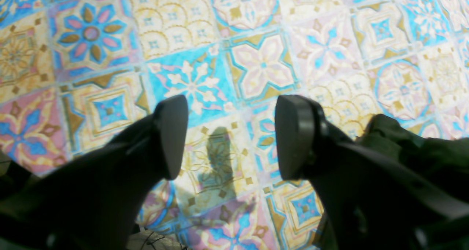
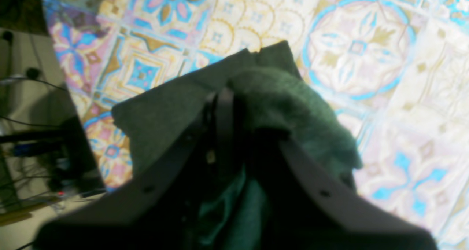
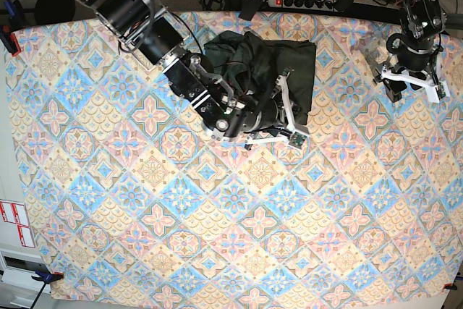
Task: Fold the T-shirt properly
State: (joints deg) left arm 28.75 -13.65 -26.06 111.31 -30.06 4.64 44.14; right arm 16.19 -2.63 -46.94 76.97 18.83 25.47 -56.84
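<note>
The T-shirt, dark olive green, lies bunched at the back middle of the patterned tablecloth. My right gripper is at the garment's near right edge, shut on its fabric. In the right wrist view a fold of the T-shirt bulges from between the closed fingers of the right gripper, with a flat layer spread beneath. My left gripper hangs over bare cloth at the back right, apart from the garment. In its own view the left gripper is open with only tablecloth between the fingers.
A power strip and cables run along the table's back edge. The table's edge shows in the right wrist view, with floor and wires beyond it. Red-and-white labels sit at the left side.
</note>
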